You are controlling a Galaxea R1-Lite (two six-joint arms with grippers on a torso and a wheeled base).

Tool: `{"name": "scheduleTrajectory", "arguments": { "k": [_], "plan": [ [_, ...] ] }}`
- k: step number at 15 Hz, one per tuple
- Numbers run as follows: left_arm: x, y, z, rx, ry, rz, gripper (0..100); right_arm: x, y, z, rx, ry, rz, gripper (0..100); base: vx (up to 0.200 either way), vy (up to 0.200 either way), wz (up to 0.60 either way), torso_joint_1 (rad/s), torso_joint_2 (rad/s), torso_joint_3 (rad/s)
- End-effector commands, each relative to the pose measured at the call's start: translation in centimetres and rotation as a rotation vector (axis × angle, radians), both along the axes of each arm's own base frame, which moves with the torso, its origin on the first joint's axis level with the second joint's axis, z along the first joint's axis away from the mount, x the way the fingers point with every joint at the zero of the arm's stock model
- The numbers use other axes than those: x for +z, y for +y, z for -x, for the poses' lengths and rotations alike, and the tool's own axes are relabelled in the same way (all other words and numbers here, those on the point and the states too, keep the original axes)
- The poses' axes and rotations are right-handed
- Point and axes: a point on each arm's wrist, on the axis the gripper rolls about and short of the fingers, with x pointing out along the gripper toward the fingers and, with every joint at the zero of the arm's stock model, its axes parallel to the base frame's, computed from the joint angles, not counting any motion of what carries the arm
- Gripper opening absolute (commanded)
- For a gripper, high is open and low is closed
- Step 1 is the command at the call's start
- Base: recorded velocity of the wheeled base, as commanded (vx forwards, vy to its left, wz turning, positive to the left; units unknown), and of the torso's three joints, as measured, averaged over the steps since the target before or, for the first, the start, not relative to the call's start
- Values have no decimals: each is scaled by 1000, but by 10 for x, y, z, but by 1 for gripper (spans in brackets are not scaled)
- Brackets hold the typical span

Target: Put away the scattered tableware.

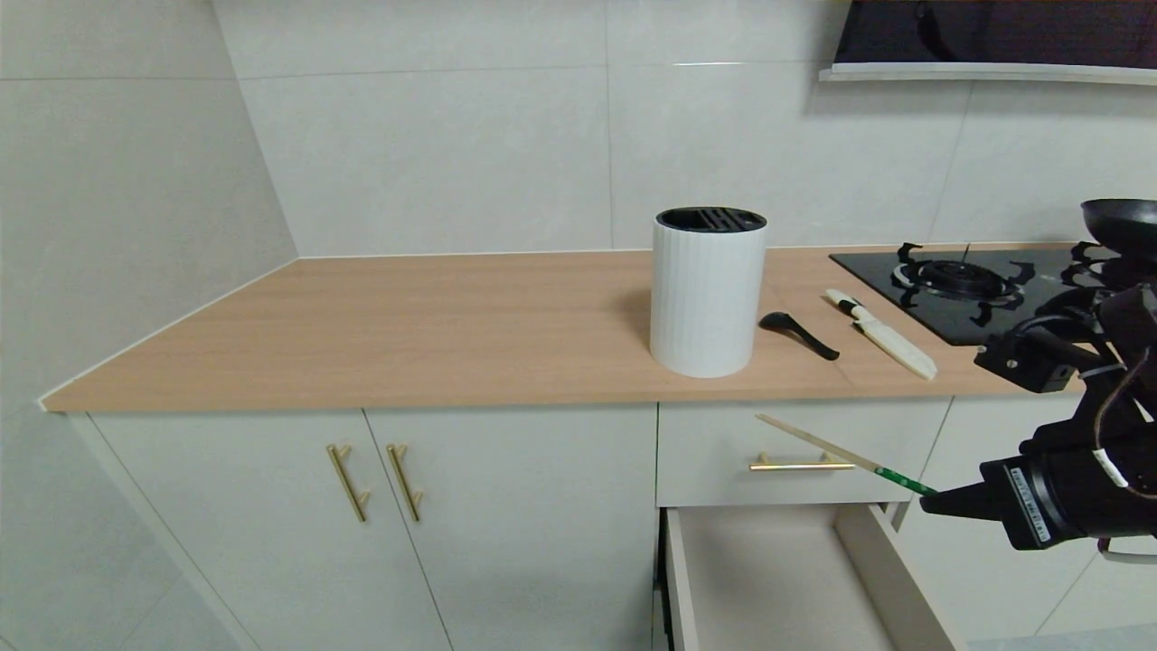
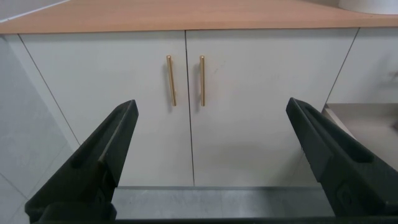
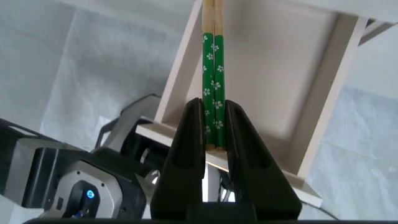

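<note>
My right gripper [image 1: 940, 500] is shut on a pair of wooden chopsticks [image 1: 836, 449] with green flowered ends [image 3: 210, 87], held in the air over the open drawer [image 1: 863, 579] below the counter. In the right wrist view the chopsticks sit between the black fingers [image 3: 189, 143], pointing across the drawer's pale inside [image 3: 273, 81]. On the counter stand a white ribbed utensil holder [image 1: 706, 291], a black spoon [image 1: 797, 332] and a knife [image 1: 881, 334] with a pale blade. My left gripper [image 2: 211, 155] is open, facing the cabinet doors.
A black gas hob [image 1: 967, 280] with a dark pan [image 1: 1121, 221] sits at the counter's right end. Cabinet doors with gold handles [image 2: 185, 79] lie below the counter's left part. A shut drawer with a gold handle [image 1: 800, 466] is above the open one.
</note>
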Motion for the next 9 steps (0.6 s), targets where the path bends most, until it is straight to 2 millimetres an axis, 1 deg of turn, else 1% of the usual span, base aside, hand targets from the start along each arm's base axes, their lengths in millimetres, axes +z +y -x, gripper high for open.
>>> {"name": "scheduleTrajectory", "arguments": {
  "k": [1,3,4,6,9],
  "plan": [
    [0,0,0,1,-1,0,100,-5,2,-4,5,23,9,0,0,0,0,0,0,0],
    [0,0,0,1,-1,0,100,-6,3,-4,8,27,9,0,0,0,0,-21,40,33],
    [0,0,0,1,1,0,100,-7,3,-4,8,33,11,0,0,0,0,-95,251,149],
    [0,0,0,1,1,0,100,-11,5,-5,15,48,17,0,0,0,0,-154,383,227],
    [0,0,0,1,1,0,100,-13,6,-7,15,59,20,0,0,0,0,-176,466,289]
  ]
}}
